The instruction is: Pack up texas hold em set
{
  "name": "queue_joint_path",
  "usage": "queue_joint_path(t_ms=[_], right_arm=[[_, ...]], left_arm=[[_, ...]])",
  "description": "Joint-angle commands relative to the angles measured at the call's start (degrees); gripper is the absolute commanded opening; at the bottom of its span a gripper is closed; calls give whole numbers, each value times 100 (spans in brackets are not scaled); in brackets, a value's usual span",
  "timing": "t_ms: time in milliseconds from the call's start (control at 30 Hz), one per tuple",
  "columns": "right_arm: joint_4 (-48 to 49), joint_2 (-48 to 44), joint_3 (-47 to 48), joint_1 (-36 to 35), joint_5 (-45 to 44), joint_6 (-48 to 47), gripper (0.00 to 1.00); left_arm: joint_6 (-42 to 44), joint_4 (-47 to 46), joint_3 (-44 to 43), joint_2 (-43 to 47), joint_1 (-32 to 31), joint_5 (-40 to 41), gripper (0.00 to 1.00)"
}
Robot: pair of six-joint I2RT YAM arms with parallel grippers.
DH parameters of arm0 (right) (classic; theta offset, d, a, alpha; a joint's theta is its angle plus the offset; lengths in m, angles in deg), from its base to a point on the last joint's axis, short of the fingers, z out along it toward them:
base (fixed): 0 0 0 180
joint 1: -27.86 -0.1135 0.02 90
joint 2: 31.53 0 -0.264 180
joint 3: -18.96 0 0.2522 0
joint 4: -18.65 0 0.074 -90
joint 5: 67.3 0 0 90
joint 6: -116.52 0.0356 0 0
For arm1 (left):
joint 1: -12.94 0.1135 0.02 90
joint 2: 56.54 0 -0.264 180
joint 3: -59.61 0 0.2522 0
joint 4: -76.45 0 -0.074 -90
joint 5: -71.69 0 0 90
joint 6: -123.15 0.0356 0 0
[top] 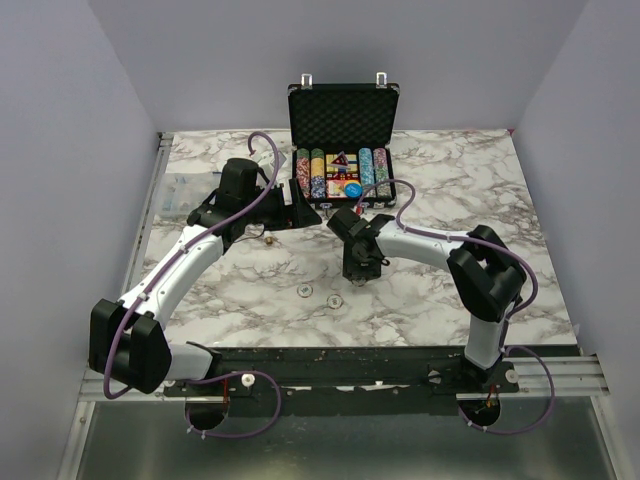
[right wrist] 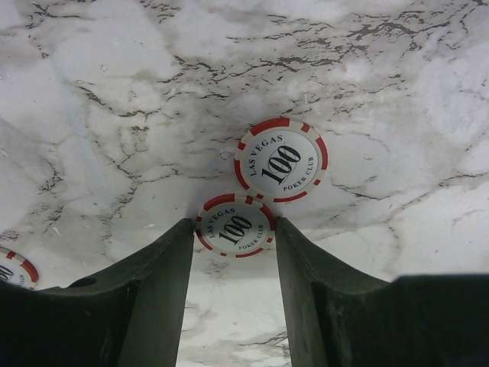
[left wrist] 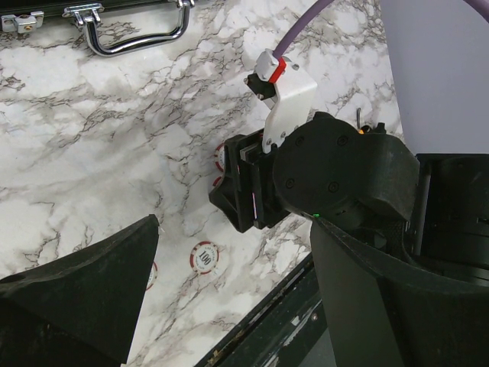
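Observation:
The black briefcase (top: 345,105) stands open at the back of the table, with multicoloured chip rows (top: 318,172) and a blue disc (top: 353,190) inside; its handle shows in the left wrist view (left wrist: 137,34). My right gripper (top: 359,270) points down at the marble in front of the case. In the right wrist view it (right wrist: 234,229) is shut on a red-and-white 100 chip (right wrist: 235,224), one finger against each edge. A second 100 chip (right wrist: 281,159) lies just beyond it. My left gripper (left wrist: 229,306) is open and empty beside the case (top: 300,210).
Loose 100 chips lie on the marble (top: 303,291), (top: 333,300), and one shows in the left wrist view (left wrist: 205,258). Another chip (right wrist: 11,269) sits at the right wrist view's lower left. A clear plastic bag (top: 185,190) lies at the far left. The table's front edge (left wrist: 267,321) is close.

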Motion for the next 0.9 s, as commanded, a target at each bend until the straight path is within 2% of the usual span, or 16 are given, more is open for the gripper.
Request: queue_joint_path(t_ms=[0, 867], right_arm=[[-161, 279, 45, -82, -180, 58, 49], [-568, 80, 733, -137, -1169, -139, 47]], left_arm=[[-23, -96, 1, 95, 19, -145, 80], [-14, -83, -12, -1, 18, -144, 80]])
